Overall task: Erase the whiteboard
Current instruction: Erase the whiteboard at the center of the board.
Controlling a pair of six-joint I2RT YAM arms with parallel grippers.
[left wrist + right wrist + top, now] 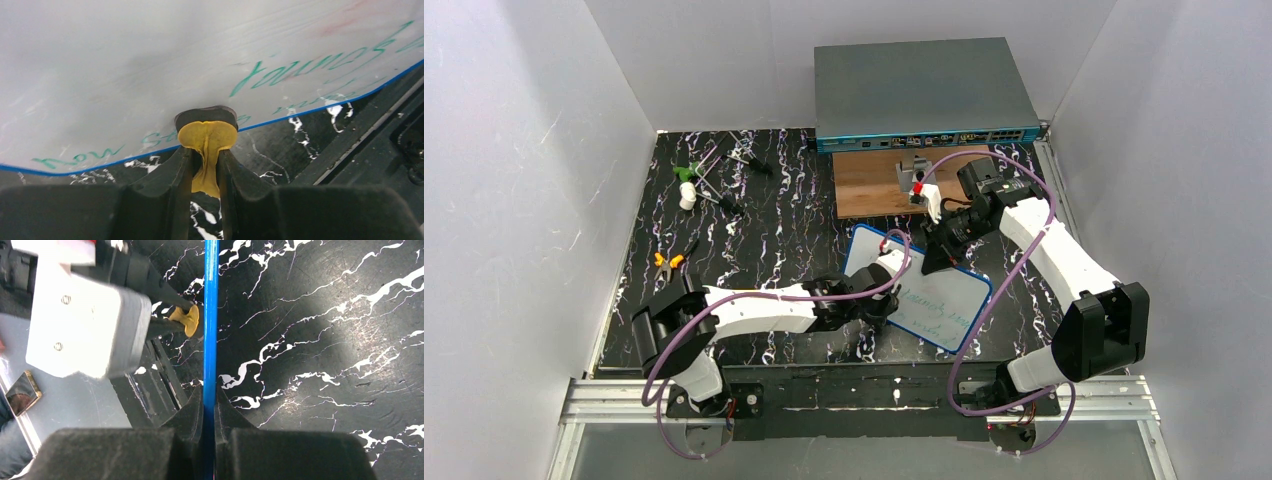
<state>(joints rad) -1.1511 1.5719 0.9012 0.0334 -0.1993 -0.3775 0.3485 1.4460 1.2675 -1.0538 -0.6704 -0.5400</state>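
The whiteboard [939, 305] is white with a thin blue rim and green handwriting. It lies tilted between both arms. In the left wrist view the whiteboard [150, 65] fills the top, with green words near its blue edge. My left gripper [205, 155] is shut on a yellow eraser [207, 137] whose dark pad touches the board's face at that edge. In the top view my left gripper [892, 297] is at the board's left side. My right gripper [210, 395] is shut on the board's blue rim [210, 315], seen edge-on. In the top view my right gripper [936, 255] is at the far edge. The eraser [190, 320] shows beside the rim.
A large grey box with ports [924, 90] stands at the back. A wooden board [874, 185] lies in front of it, with a small grey metal bracket on it. Orange-handled pliers [669, 262] and small tools [689, 185] lie far left. White walls enclose the black marbled table [764, 230].
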